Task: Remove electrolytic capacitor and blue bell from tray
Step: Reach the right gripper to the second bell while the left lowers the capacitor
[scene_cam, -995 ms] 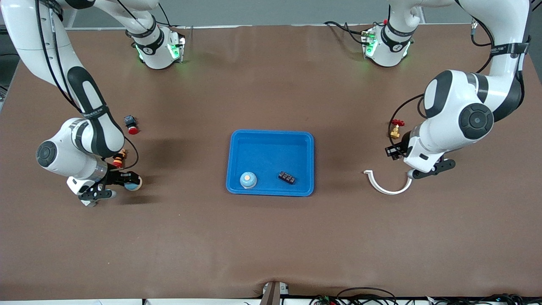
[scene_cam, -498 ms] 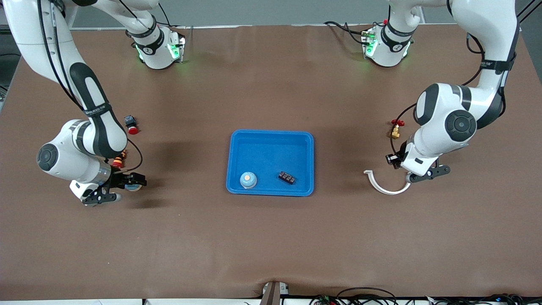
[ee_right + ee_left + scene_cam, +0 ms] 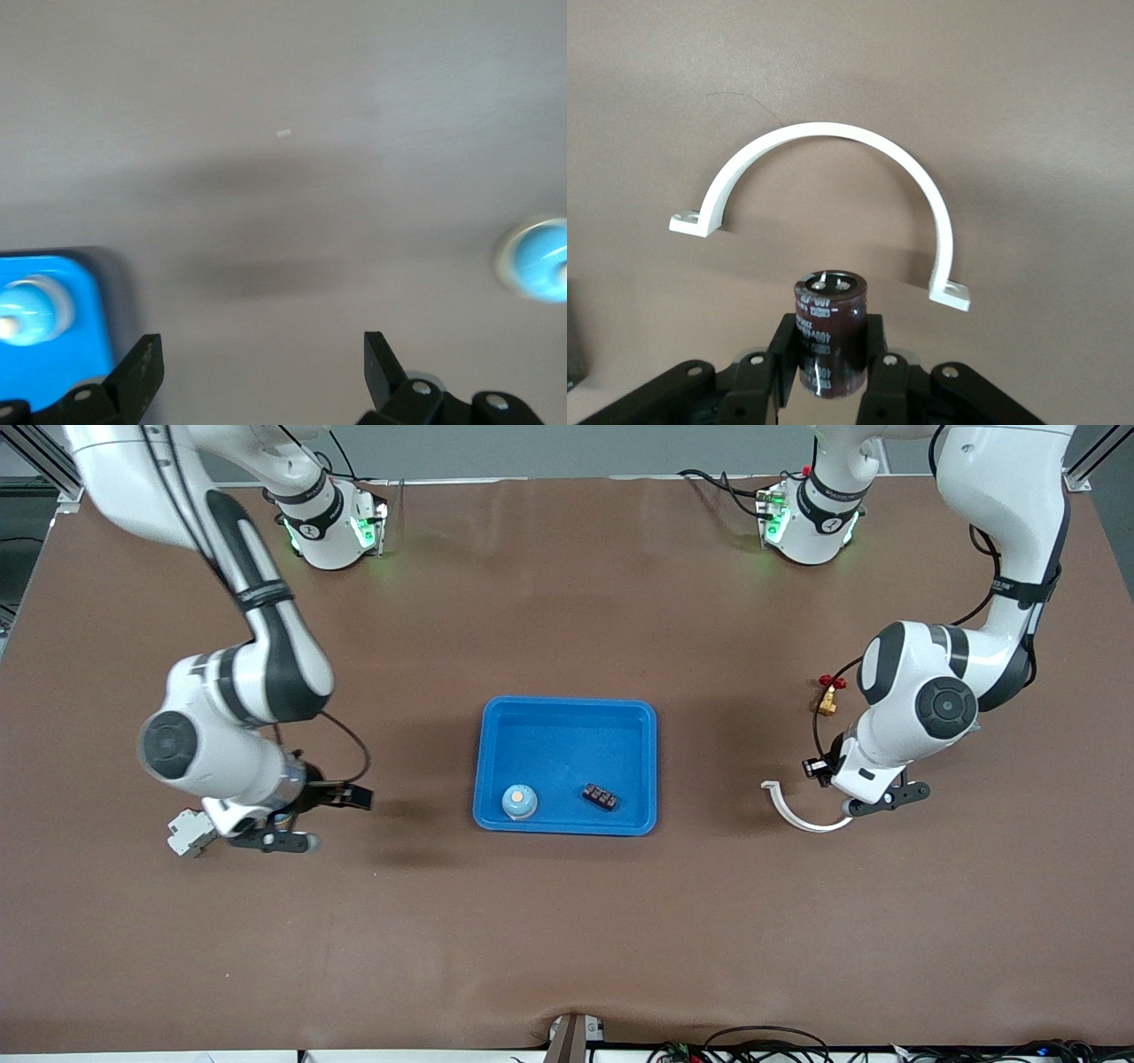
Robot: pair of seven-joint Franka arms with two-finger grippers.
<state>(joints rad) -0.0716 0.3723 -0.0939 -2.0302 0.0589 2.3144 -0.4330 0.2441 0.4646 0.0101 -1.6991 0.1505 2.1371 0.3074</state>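
Note:
My left gripper (image 3: 828, 359) is shut on a dark red capacitor (image 3: 829, 326), held upright over the table beside a white curved clamp (image 3: 833, 133). In the front view this gripper (image 3: 842, 790) hangs at the clamp's (image 3: 797, 815) end toward the left arm. My right gripper (image 3: 337, 819) is open with nothing between its fingers (image 3: 142, 367), between the blue tray (image 3: 567, 713) and the right arm's end. A light blue bell (image 3: 539, 261) lies on the table apart from it, hidden under the hand in the front view. Another bell (image 3: 519, 801) sits in the tray.
A black terminal block (image 3: 600, 797) lies in the tray beside the bell. A brass valve with a red handle (image 3: 828, 695) stands by the left arm. A small white-grey block (image 3: 189, 833) lies by the right hand.
The right gripper has opened, let go of the light blue bell, and swung toward the tray. The left arm has moved down toward the table with the capacitor.

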